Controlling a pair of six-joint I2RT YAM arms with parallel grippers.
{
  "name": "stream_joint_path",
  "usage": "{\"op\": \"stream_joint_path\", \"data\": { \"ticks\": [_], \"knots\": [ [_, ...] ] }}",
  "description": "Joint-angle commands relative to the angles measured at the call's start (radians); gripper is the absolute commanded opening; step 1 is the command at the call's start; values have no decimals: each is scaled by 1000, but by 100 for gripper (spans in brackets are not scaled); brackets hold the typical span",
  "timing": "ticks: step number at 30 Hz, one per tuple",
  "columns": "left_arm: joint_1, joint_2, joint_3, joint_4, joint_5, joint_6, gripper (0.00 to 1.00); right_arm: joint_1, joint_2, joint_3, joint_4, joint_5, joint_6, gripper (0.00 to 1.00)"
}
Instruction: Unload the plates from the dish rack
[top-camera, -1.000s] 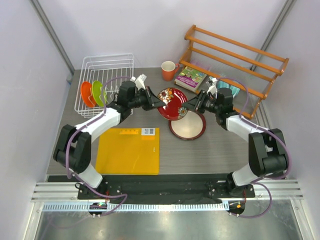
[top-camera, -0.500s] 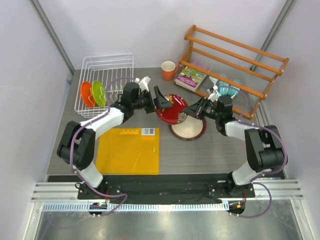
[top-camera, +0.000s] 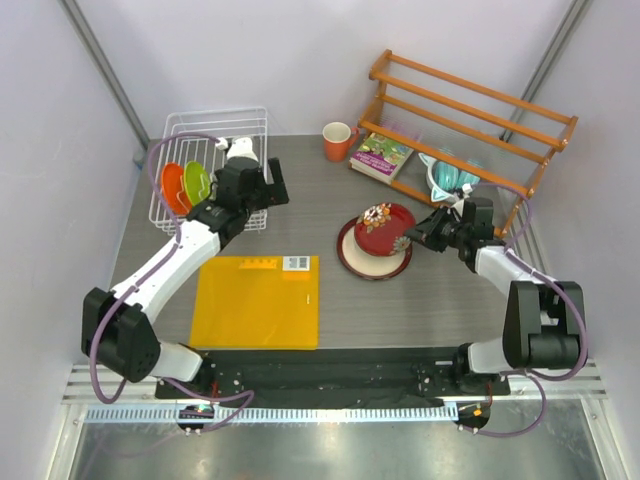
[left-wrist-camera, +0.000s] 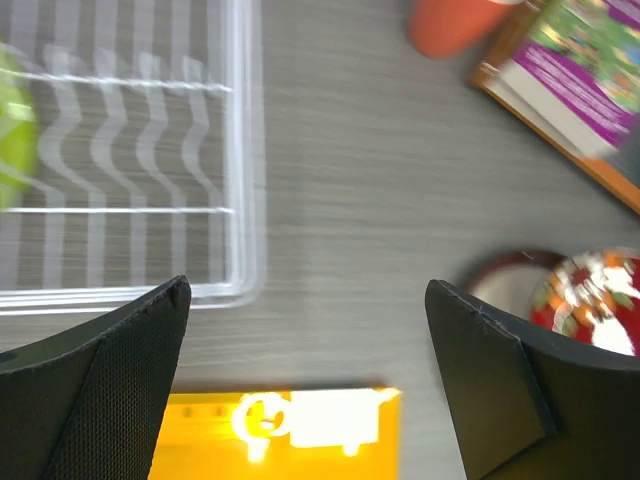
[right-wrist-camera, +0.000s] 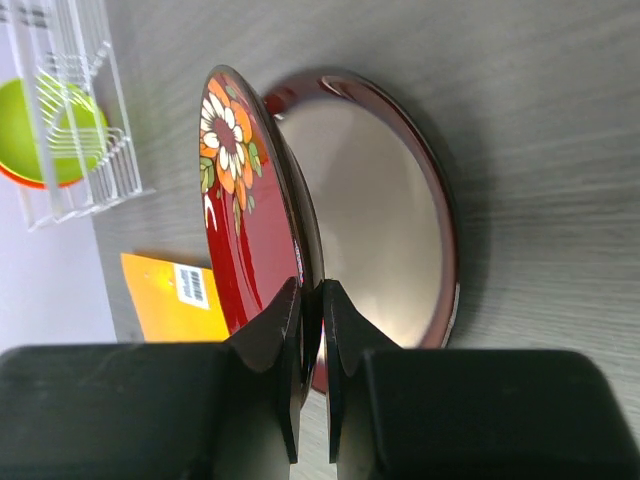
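My right gripper (top-camera: 413, 238) (right-wrist-camera: 312, 300) is shut on the rim of the dark red flowered plate (top-camera: 385, 228) (right-wrist-camera: 235, 230). It holds the plate tilted on edge over a cream-faced plate with a dark red rim (top-camera: 375, 258) (right-wrist-camera: 385, 215), which lies flat on the table. A lime green plate (top-camera: 197, 183) (left-wrist-camera: 10, 130) and an orange plate (top-camera: 173, 187) stand upright in the white wire dish rack (top-camera: 215, 125) (left-wrist-camera: 240, 150). My left gripper (top-camera: 266, 200) (left-wrist-camera: 308, 290) hangs open and empty over the table, beside the rack's near right corner.
A yellow sheet (top-camera: 258, 300) (left-wrist-camera: 280, 430) lies at the front left. An orange cup (top-camera: 338, 140) and a book (top-camera: 381, 157) sit at the back. The orange wooden shelf (top-camera: 470, 110) holds teal items (top-camera: 450, 178) at the back right.
The left gripper opened, let go of the red plate and drew back left to the rack. The right gripper carried the plate right and down over the cream-faced plate.
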Motion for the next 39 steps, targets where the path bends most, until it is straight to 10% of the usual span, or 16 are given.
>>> {"op": "stream_joint_path", "data": {
  "ticks": [1,17,28,39],
  "knots": [
    [13,-39,29,-58,-278,82,100,3,37,6,-5,-37,-31,1],
    [71,-40,6,-65,-279,68,99,3,202,31,36,-131,-17,1],
    [76,-4,26,-74,-251,60,99,3,182,26,-53,-58,-79,48],
    [119,39,48,-76,-265,53,100,3,130,103,-251,106,-217,69]
  ]
}}
